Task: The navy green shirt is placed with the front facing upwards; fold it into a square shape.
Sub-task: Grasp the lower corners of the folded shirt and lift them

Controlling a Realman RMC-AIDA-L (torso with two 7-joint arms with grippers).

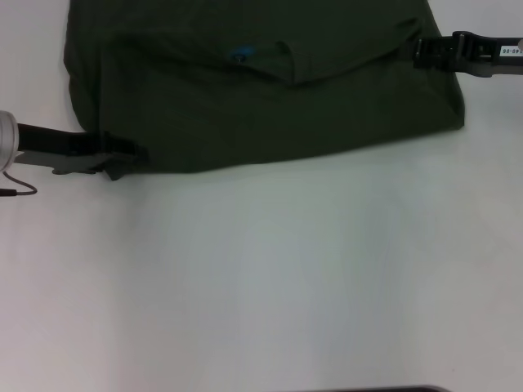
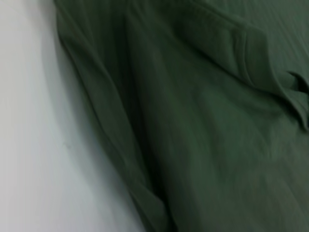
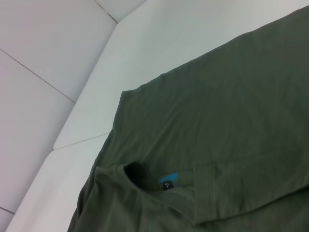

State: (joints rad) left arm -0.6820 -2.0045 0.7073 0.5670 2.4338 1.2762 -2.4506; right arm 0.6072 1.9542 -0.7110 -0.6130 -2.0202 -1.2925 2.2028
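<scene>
Navy green shirt lies across the far half of the white table, already folded over on itself so that a plain olive panel faces up and no chest print shows. Its near edge runs slightly uphill from the robot's left to its right, and a small blue label sits by the ribbed neck opening near the middle of the cloth. A sleeve hem lies folded across the body just to the right of that label.

Left gripper reaches in low and angled down from the left edge of the head view, its dark fingers meeting the shirt's near left corner; whether they are pinched on the fabric or merely against it cannot be told. The left wrist view shows only creased cloth and a strip of table beside it.

Right gripper comes in level from the right edge, farther back, with its tip at the shirt's right side near the folded sleeve; its finger state cannot be told either. The right wrist view looks down on the neck, the label and the flat back panel.
</scene>
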